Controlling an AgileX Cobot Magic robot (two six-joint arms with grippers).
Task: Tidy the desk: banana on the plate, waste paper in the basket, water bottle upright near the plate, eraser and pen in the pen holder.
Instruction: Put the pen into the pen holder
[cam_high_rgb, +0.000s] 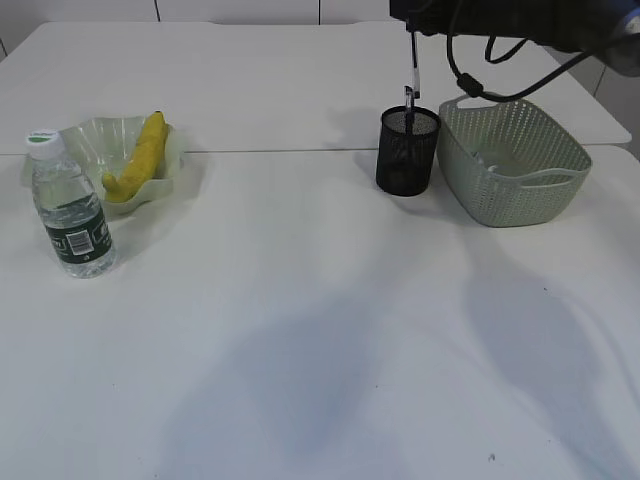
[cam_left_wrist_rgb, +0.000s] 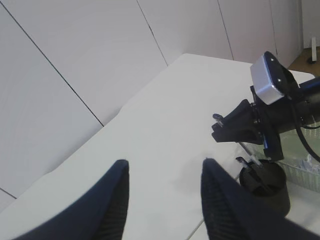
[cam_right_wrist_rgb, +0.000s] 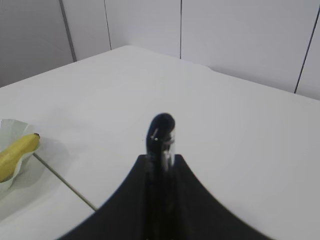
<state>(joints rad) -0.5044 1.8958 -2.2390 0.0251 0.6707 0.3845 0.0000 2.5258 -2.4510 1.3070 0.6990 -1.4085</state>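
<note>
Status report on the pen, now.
Right tool shut on pen, tip just above the holder. Left tool open, empty, held high. Nothing in the way.

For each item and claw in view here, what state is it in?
banana: lying on the plate
water bottle: upright, capped, beside the plate
pen: held upright, lower end just above the pen holder
basket: upright; contents hard to make out
right claw: shut on the pen
left claw: open, empty, raised off the table
</note>
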